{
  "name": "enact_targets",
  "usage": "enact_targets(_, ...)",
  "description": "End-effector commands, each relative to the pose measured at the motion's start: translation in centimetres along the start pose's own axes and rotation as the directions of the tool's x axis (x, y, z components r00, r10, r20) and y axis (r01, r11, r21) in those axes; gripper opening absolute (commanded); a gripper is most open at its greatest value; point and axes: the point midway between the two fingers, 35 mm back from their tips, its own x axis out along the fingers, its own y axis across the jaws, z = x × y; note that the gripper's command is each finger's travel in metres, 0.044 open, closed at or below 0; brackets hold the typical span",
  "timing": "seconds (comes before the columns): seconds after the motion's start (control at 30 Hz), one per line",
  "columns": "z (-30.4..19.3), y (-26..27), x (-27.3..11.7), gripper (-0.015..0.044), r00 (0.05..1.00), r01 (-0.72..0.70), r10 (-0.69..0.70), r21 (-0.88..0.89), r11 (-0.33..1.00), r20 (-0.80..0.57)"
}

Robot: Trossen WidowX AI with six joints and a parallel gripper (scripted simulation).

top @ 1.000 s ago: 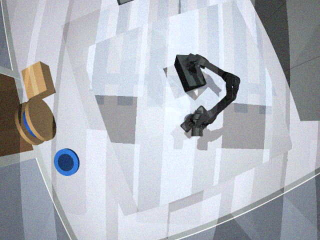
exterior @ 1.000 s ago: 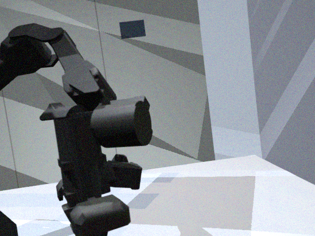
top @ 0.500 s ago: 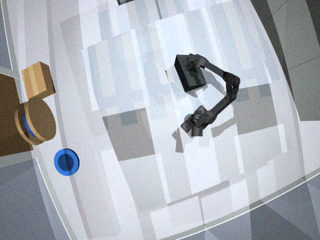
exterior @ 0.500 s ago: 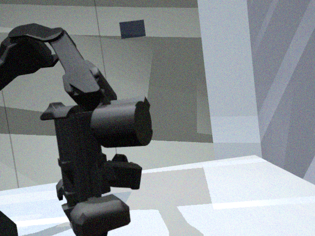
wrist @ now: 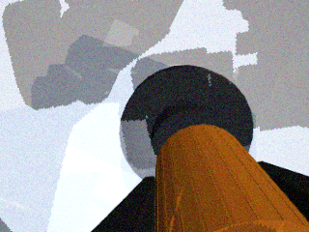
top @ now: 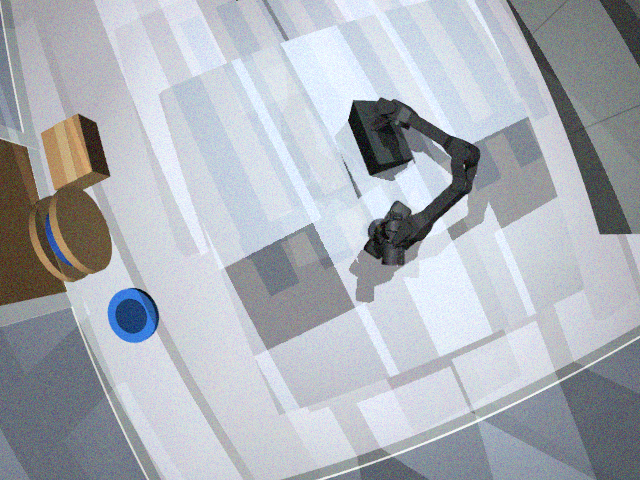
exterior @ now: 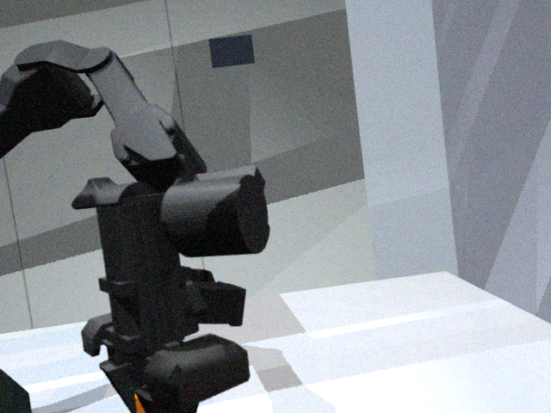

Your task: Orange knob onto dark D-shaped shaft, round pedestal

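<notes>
Running left to right in the top view, a striped drum (top: 84, 232), brown with a blue band, lies far to the left of the fingers. A wooden block (top: 67, 152) stands just above it in that view, also well apart from the fingers. Lower, and nearer the fingers than the drum, is a blue dish (top: 117, 316) with a darker round middle.

Then comes the gripper (top: 379, 240) (exterior: 149, 397) (wrist: 204, 180), pointing down. Its fingers stand partway apart, shut on the orange knob (exterior: 139, 403) (wrist: 208, 184), one dark finger at either side of it in the wrist view. The exterior view shows only an orange sliver of the knob between dark gripper parts, at the bottom edge.

Just beyond the fingertips, past the knob's far end, is the round pedestal (wrist: 185, 84), dark, with a narrower dark raised part at its middle. The knob's end overlaps that part in the wrist view; whether it touches, or how far down it sits, I cannot tell. The shaft cannot be made out.

Above the fingers in the top view is a black box (top: 364, 139). The arm (top: 465, 155) (exterior: 133, 120) bends out to their right.
</notes>
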Motion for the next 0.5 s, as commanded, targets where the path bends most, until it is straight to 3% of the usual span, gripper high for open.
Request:
enact_targets(0.0, 0.10, -0.12, 0.12, 0.0000, 1.000, 0.002, -0.002, -0.016, 1.000, 0.006)
enact_targets(0.47, 0.06, 0.09, -0.14, 0.0000, 1.000, 0.002, -0.002, -0.016, 1.000, 0.006)
